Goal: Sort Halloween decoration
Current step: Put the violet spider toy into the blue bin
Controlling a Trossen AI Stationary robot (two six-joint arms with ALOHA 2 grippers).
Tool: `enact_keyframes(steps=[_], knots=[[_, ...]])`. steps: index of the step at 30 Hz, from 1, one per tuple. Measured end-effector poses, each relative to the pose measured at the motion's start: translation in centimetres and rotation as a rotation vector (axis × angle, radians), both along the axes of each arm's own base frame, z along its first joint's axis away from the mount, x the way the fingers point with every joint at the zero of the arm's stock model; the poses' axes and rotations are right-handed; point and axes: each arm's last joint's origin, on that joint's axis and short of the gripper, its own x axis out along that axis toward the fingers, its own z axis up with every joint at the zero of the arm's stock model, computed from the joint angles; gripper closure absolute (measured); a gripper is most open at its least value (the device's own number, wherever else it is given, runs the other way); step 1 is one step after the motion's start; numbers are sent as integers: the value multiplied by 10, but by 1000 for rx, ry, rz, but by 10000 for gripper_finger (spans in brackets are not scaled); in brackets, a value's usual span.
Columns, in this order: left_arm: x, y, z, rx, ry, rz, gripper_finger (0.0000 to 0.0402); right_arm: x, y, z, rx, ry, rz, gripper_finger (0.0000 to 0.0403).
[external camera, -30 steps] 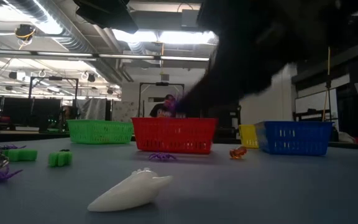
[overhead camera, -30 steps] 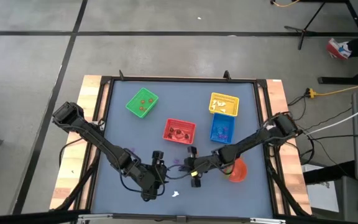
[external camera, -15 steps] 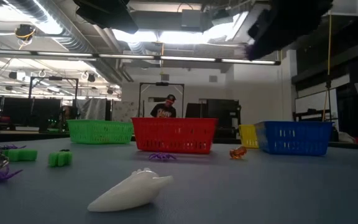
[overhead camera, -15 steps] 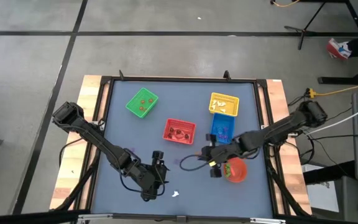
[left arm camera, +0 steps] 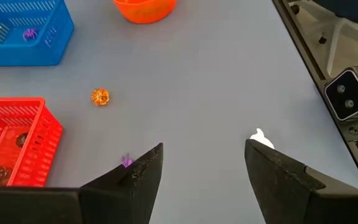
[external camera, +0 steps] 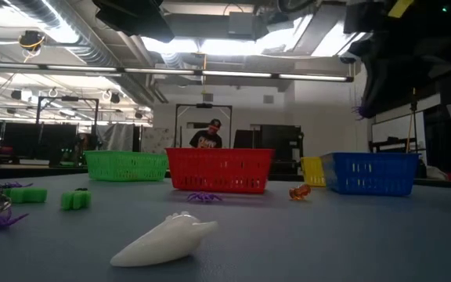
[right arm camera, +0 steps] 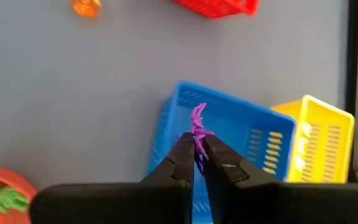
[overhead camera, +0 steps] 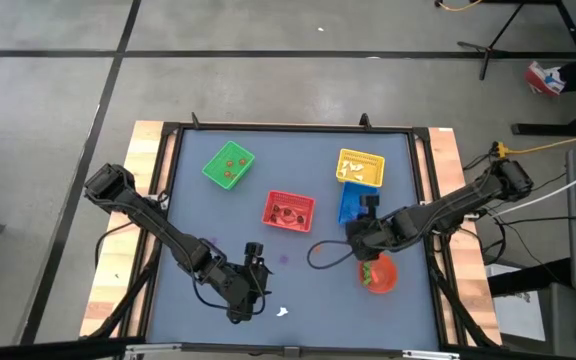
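My right gripper [overhead camera: 361,214] hangs above the near edge of the blue basket [right arm camera: 241,134], shut on a small purple spider trinket [right arm camera: 197,124]; the low view shows it high up [external camera: 360,110]. My left gripper [left arm camera: 202,163] stands open over the table's near middle, touching nothing. Just beyond its fingers a white trinket [left arm camera: 263,138] and a purple one [left arm camera: 127,160] lie on the mat, with an orange one [left arm camera: 100,96] farther off. Two green trinkets [external camera: 73,200] lie near the left edge. My right gripper pinches the purple spider's upper part between its two fingertips. The fingers slant down from the table's near right side. The spider hangs down past the fingertips, lifted clear over the blue basket's near wall.
Green basket [overhead camera: 229,165], red basket [overhead camera: 289,210] and yellow basket [overhead camera: 360,168] stand across the far half of the table. The round red bowl [overhead camera: 378,273] with green pieces sits near the right edge. A cable loop [overhead camera: 320,256] hangs from my right arm.
My right gripper has risen from the table's near middle and swung toward the right and far side, tipping more steeply downward. It has stayed shut, carrying the purple spider up to the blue basket.
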Motion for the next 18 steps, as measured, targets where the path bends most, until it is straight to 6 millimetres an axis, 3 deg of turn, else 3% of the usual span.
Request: enact_keyframes(steps=[18], knots=[[0,0,0,0,0,0,191,-2,-1,-1,-26,20,-11,384]])
